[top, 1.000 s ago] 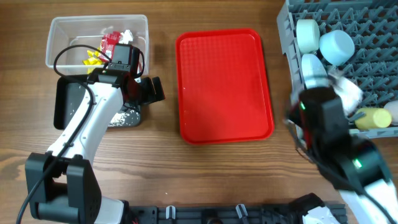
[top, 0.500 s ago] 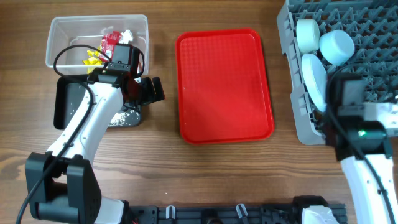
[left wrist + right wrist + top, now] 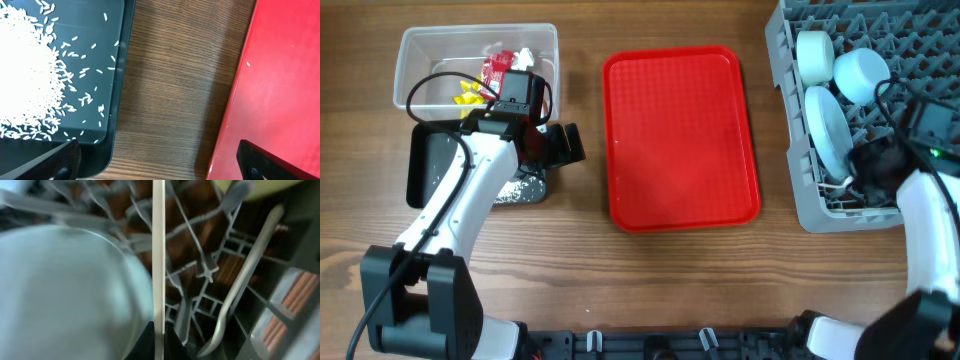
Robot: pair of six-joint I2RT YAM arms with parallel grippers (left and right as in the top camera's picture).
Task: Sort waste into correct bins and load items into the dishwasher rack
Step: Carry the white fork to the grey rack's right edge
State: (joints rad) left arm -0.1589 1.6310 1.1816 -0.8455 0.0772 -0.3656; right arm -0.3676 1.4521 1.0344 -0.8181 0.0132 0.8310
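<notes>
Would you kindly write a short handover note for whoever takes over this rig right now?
Left claw: open, empty, above the table beside the black tub.
Right claw: shut on a thin white utensil, down in the grey rack.
Done: red wrapper and yellow wrapper in the clear tub, rice in the black tub, plate and bowl racked.
To do: release the utensil; one grain lies on the red tray.
</notes>
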